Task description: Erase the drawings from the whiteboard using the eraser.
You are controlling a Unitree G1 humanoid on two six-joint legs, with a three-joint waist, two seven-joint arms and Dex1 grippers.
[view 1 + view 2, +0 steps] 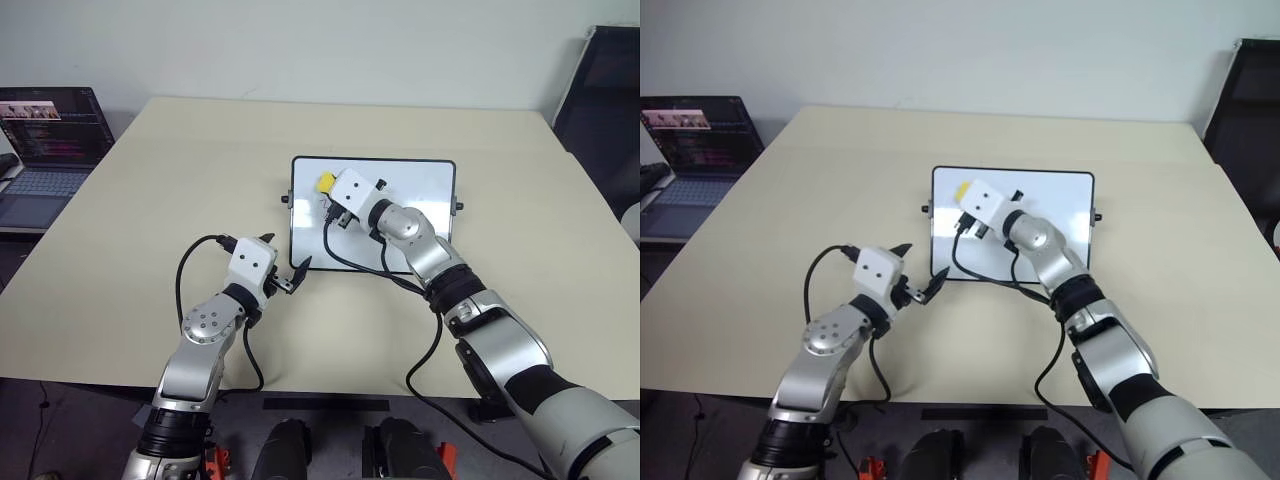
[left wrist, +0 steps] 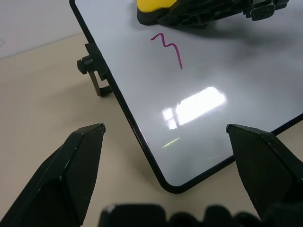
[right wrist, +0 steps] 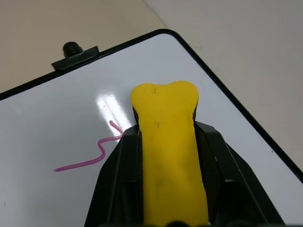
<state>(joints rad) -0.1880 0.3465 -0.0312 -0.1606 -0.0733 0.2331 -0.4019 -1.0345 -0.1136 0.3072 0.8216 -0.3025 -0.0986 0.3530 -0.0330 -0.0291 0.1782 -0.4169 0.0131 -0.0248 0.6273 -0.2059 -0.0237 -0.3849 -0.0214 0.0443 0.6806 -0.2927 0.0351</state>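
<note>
The whiteboard (image 1: 420,200) stands at a slant at the middle of the beige table. My right gripper (image 1: 330,188) is shut on the yellow eraser (image 1: 326,182), which rests over the board's far left corner. In the right wrist view the eraser (image 3: 168,142) sits between the black fingers (image 3: 118,175), right beside a pink squiggle of the drawings (image 3: 94,158). My left gripper (image 1: 286,252) hangs open and holds nothing, just off the board's near left corner. The left wrist view shows the same pink squiggle (image 2: 168,47) below the eraser (image 2: 154,8).
An open laptop (image 1: 50,140) stands on a side surface at far left. A black chair (image 1: 605,90) is at the far right. The board has a small black knob (image 2: 87,64) on its short side. Black cables (image 1: 345,262) trail from both wrists.
</note>
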